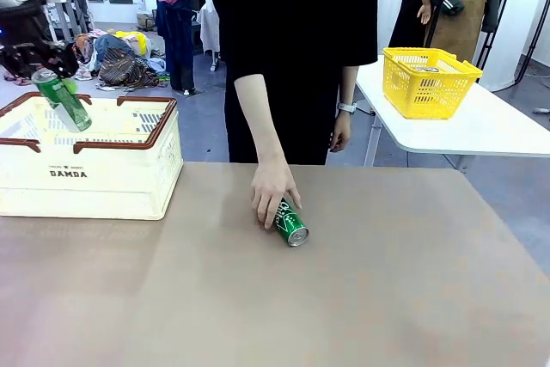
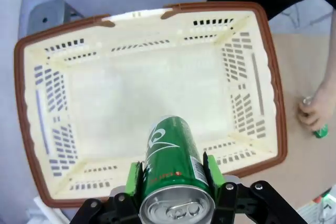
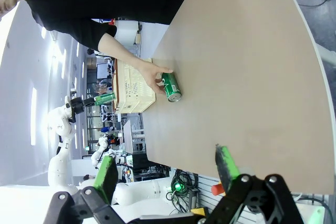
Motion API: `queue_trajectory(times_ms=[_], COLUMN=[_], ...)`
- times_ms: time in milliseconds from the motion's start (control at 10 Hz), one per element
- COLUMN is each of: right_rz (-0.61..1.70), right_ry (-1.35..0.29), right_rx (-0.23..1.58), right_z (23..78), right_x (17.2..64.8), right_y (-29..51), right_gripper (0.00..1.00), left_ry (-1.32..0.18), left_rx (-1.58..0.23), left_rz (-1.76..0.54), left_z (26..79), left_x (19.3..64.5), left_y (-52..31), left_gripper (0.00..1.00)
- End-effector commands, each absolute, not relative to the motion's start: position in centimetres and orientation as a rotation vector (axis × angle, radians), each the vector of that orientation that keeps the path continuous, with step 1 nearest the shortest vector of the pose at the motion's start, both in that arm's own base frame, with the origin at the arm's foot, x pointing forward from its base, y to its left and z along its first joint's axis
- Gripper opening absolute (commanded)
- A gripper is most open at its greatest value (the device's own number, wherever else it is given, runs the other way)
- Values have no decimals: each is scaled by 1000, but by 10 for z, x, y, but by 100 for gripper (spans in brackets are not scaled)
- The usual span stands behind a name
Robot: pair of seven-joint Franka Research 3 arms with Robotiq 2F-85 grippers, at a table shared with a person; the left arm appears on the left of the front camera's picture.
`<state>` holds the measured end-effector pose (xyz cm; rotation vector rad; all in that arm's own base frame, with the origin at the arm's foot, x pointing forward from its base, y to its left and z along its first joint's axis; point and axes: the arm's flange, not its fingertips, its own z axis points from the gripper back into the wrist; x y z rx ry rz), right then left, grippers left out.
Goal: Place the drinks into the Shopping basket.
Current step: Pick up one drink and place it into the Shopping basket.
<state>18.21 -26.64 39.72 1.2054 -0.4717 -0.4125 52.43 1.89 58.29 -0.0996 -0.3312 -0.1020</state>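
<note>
A green can [image 2: 170, 150] is clamped in the left pincer [image 2: 173, 174] and tilted over the cream basket [image 2: 152, 14] at upper left, seemingly for dropping in. Mid-frame, a second green can [image 1: 292, 223] is steadied on the table [image 1: 344, 298] by a person's hand [image 1: 272, 191]. The right pincer [image 3: 165, 158] is held wide open, empty.

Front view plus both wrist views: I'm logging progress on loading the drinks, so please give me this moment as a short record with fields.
held can: green, clamped in the left jaws, tilted above the Shopping basket
basket inside: nothing in it
second can: green, lying on its side on the table, with the person's hand resting on it
right jaws: open, empty, well away from the second can
drinks placed: none yet
</note>
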Motion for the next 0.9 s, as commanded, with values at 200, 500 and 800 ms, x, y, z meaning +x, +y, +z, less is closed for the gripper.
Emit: queue_trajectory(times_ms=[200, 500, 800], right_rz=[-397, -397, -397], right_ry=[-508, -508, -508], right_rx=[1221, 1221, 1221], right_z=[399, 399, 399], right_x=[185, 185, 185], right_y=[-267, -267, -267], right_gripper=[100, 100, 100], left_ry=[-331, -293, -296], left_rx=[-100, -48, -61], left_rz=[-102, -72, -98], left_z=[583, 574, 543], left_x=[524, 551, 591], left_y=[19, 15, 16], left_gripper=[0, 0, 0])
